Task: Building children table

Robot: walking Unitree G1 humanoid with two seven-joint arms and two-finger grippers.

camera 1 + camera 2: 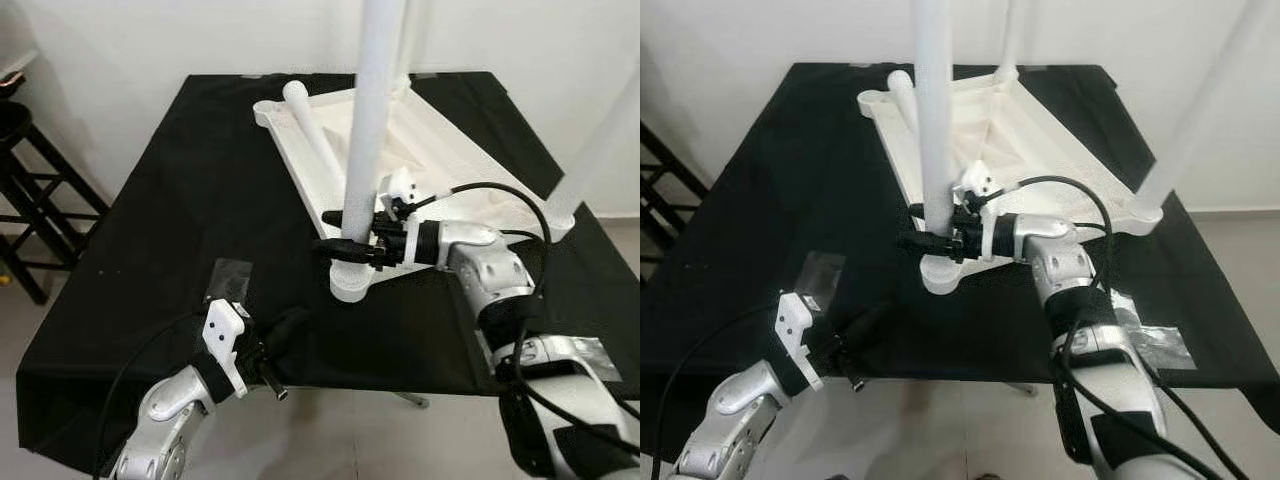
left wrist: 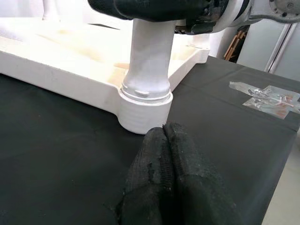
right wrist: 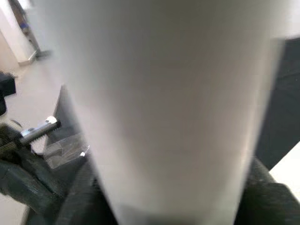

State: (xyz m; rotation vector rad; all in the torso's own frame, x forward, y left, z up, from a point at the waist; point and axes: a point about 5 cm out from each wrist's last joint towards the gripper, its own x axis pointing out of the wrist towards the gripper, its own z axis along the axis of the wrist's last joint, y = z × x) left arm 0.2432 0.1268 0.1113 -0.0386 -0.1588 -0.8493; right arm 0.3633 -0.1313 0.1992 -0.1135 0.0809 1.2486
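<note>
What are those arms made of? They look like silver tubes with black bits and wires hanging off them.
Both arms are rounded silver shells joined by black segments. The right gripper has long black fingers and a white bracket on its wrist, with a black cable looping back along the forearm. The left gripper has a similar white bracket, dark textured fingers and its own thin black cable.

Black-draped table (image 1: 150, 230) carries the overturned white children table (image 1: 440, 150).
</note>
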